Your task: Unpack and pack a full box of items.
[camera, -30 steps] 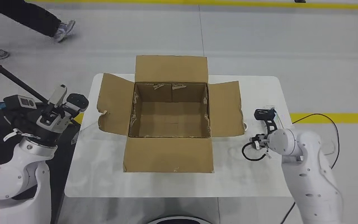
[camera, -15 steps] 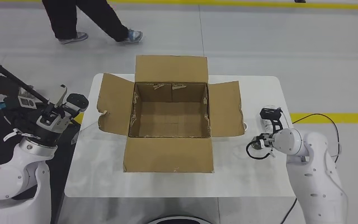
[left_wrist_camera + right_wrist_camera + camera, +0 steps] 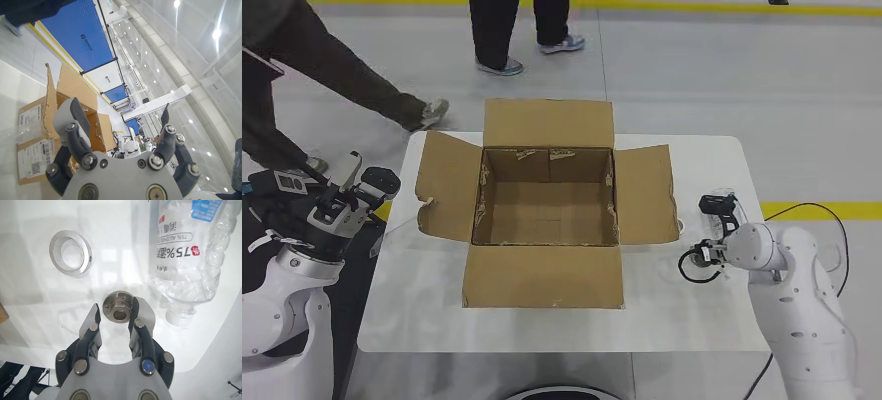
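Observation:
An open cardboard box stands in the middle of the white table, all its flaps folded out and its inside bare. My right gripper hangs low over the table's right side, open, its fingers on either side of a small flanged metal hub; one pad touches the flange, the other stands a little apart. Beyond the hub lie a flat metal ring and a clear plastic bottle on its side. My left gripper is open with nothing in it, held off the table's left edge and facing the box.
A scrap of clear plastic hangs by the torn left flap. Bare table runs in front of the box and along its left side. A black cable loop sits by my right wrist.
My right gripper drifted slightly to the right, then back left, staying beside the box's right flap. The left arm and the box have kept still.

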